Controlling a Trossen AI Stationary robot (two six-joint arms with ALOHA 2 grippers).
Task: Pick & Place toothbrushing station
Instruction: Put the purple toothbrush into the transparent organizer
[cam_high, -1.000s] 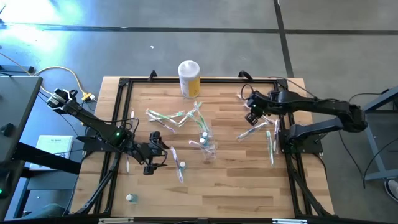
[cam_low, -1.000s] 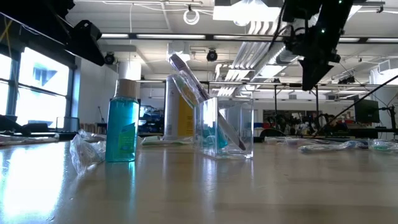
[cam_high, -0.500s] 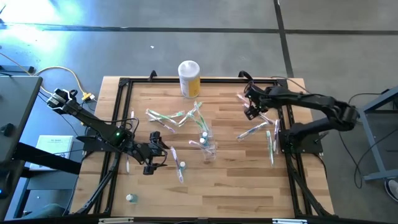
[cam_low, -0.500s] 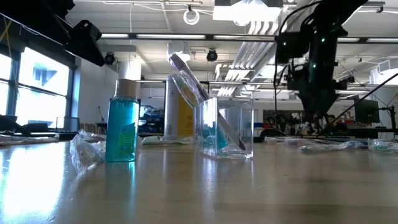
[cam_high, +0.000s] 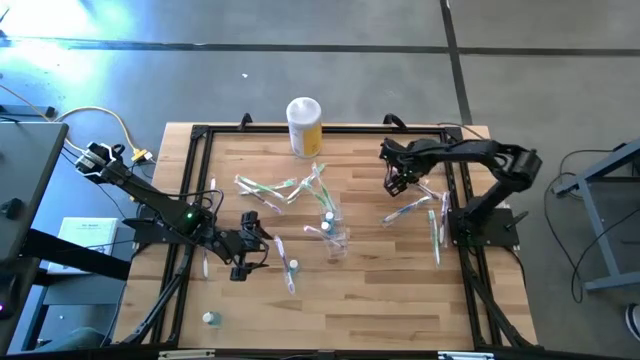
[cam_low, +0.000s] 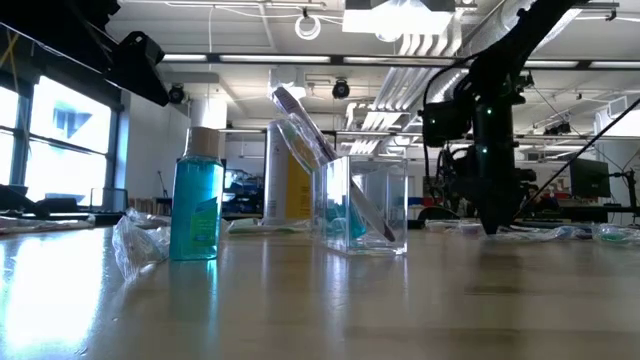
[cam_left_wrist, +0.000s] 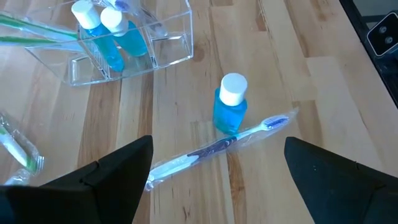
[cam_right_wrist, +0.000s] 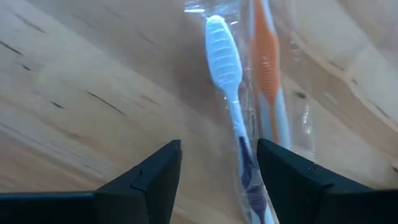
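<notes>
A small clear plastic cup (cam_high: 334, 232) stands mid-table; in the low view (cam_low: 362, 205) a toothbrush leans inside it. Thin wrapped toothbrushes lie scattered on the wood: a cluster (cam_high: 275, 190) at the far left, some (cam_high: 412, 210) at the right. My right gripper (cam_high: 396, 182) is open and low over the table (cam_low: 490, 215). Its fingers stand on either side of a wrapped white toothbrush (cam_right_wrist: 225, 59), next to an orange one (cam_right_wrist: 267, 68). My left gripper (cam_high: 243, 255) is open and empty above a wrapped toothbrush (cam_left_wrist: 217, 149). My right gripper's fingers point down at the wrapped white toothbrush's handle (cam_right_wrist: 247, 163), which runs between them close to one finger (cam_right_wrist: 292, 180). I cannot tell whether they touch the wrapper. The toothbrush lies flat on the table.
A white-lidded yellow canister (cam_high: 304, 125) stands at the far edge. A small blue bottle (cam_left_wrist: 230, 102) stands by the left gripper, two more stand in the clear cup (cam_left_wrist: 124, 43), and another (cam_high: 209, 318) is near the front left. A black frame (cam_high: 200, 135) rims the table.
My right gripper has come down from high above the table to just over it, moving a little toward the table's left and far edge, onto the wrapped toothbrushes at the right. Its elbow has moved in toward the table. The left arm has kept still.
</notes>
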